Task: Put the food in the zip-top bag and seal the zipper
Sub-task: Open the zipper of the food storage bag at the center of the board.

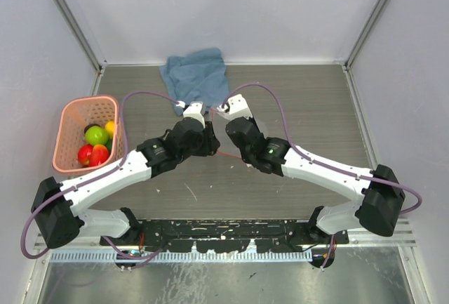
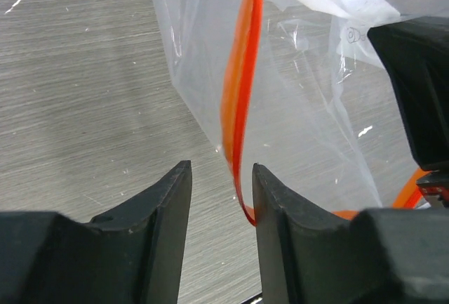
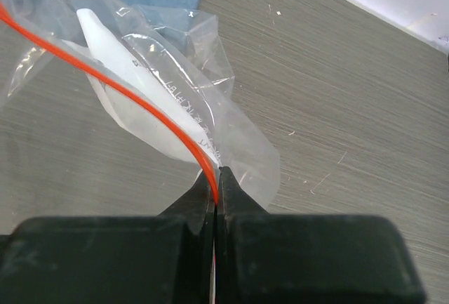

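Observation:
The zip-top bag (image 3: 175,86) is clear and crumpled, held above the grey table between both wrists. Its red-orange zipper (image 3: 133,100) runs down into my right gripper (image 3: 216,172), which is shut on the strip. In the left wrist view the zipper (image 2: 238,93) hangs between the fingers of my left gripper (image 2: 221,167). That gripper is open, and the strip only touches the right finger (image 2: 280,206). The food (image 1: 95,142), red, green and yellow toy fruits, lies in the pink basket (image 1: 88,100) at the far left. No food shows inside the bag (image 2: 302,93).
A blue cloth (image 1: 196,72) lies crumpled at the back of the table, just beyond the bag. Both arms meet at the table's middle. Grey walls close in the left, right and back sides.

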